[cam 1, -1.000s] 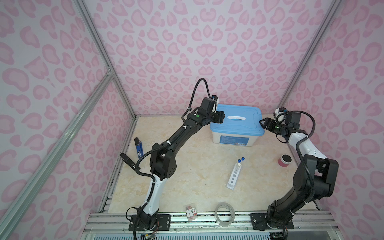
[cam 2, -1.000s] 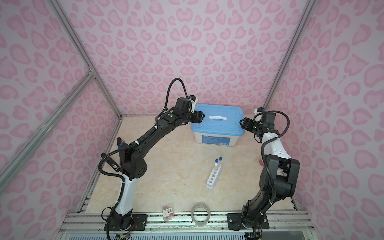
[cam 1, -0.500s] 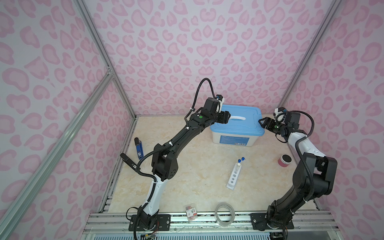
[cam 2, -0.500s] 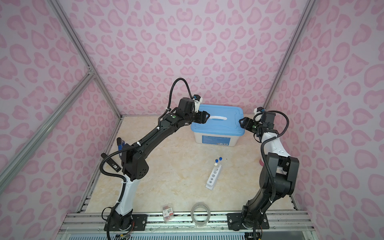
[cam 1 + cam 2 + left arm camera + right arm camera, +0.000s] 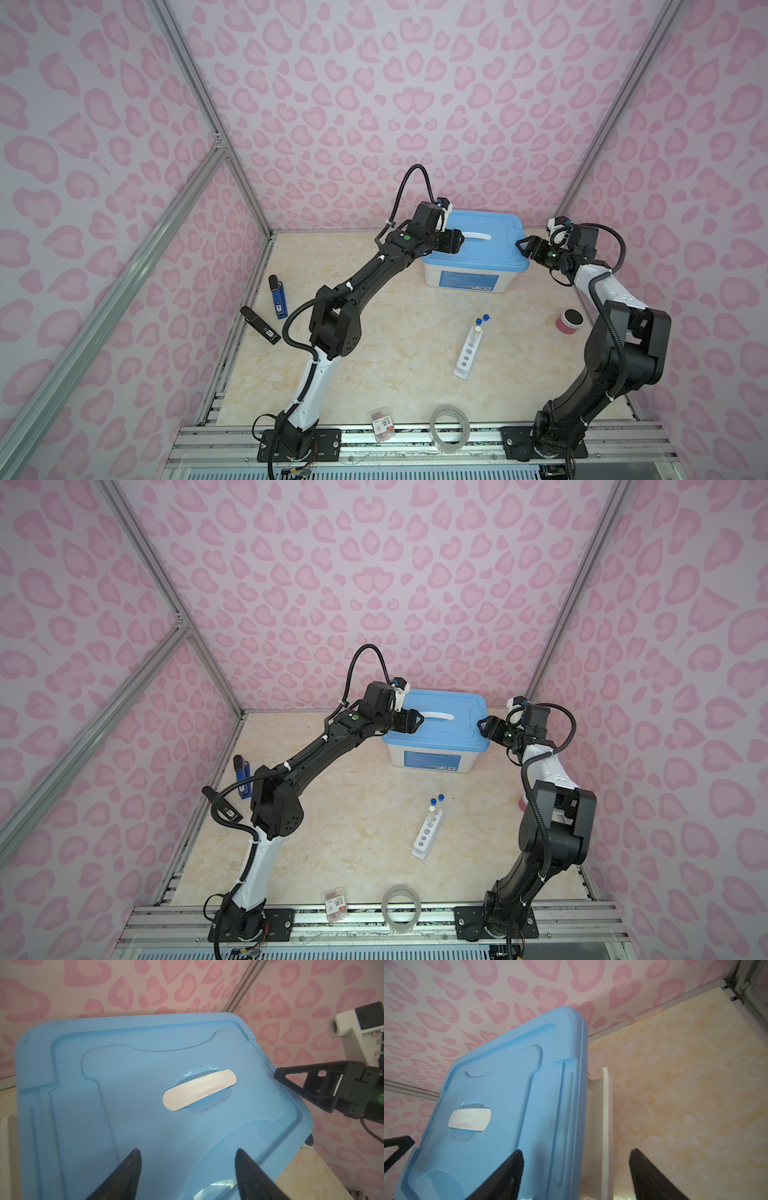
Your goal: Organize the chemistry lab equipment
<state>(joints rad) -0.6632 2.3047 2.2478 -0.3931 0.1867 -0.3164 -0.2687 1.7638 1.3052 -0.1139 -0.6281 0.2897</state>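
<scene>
- Left wrist view: I see the left gripper (image 5: 187, 1153), jaws spread, over the blue lid (image 5: 124, 1084).
- My right gripper (image 5: 577, 1152), jaws likewise spread, straddles that lid's edge.

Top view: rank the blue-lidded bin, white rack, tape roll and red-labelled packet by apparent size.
1. blue-lidded bin
2-3. white rack and tape roll: too alike to rank; roll is nearer the camera
4. red-labelled packet

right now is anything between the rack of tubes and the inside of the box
Yes, the blue lid covers the box. The rack stands apart in front of it, with nothing else between.
</scene>
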